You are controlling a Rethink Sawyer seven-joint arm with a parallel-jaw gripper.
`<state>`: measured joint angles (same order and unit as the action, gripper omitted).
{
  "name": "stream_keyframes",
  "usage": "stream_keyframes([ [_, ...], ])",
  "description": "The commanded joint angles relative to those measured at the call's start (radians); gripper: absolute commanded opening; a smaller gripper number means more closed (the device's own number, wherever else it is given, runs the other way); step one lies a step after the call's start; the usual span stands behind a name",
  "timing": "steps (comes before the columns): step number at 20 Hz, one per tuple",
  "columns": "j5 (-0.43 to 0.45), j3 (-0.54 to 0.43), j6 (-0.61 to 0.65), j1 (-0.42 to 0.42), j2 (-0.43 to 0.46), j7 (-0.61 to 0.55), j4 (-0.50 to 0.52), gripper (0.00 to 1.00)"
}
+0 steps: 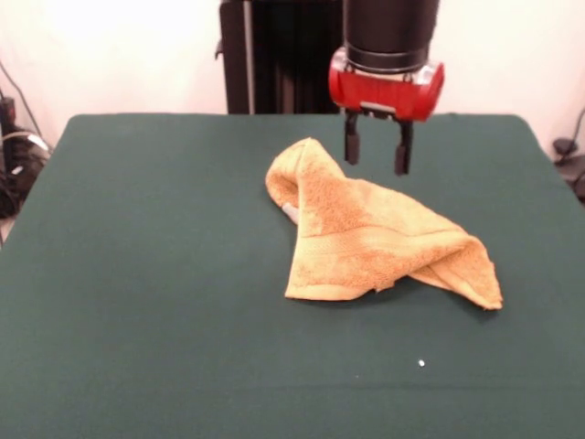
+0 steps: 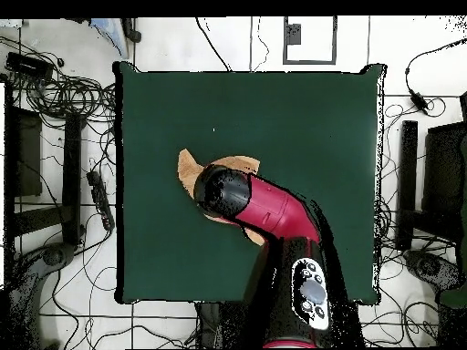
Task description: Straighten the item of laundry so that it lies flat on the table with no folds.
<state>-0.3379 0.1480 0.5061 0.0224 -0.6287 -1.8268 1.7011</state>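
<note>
When we look from the front, we see the towel lying crumpled near the middle of the table, with several folds and one corner doubled over at its right end. A small white label shows at its left edge. The gripper hangs above the far part of the towel; its two fingers are apart with a gap between them and hold nothing.

From overhead, the arm covers most of the towel, and we see only orange edges around it. The gripper itself is hidden in this view.
</note>
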Motion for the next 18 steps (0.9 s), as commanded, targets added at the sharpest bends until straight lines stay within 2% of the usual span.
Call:
stream_keyframes([
  [1, -0.122, -0.106, -0.055, -0.058, 0.101, -0.335, 0.062, 1.0],
  [5, -0.149, -0.093, -0.065, -0.068, 0.138, -0.324, 0.018, 1.0],
  [11, -0.227, -0.032, -0.064, -0.123, 0.169, -0.414, -0.022, 1.0],
  [18, -0.264, -0.097, -0.194, -0.076, 0.199, -0.384, 0.012, 1.0],
])
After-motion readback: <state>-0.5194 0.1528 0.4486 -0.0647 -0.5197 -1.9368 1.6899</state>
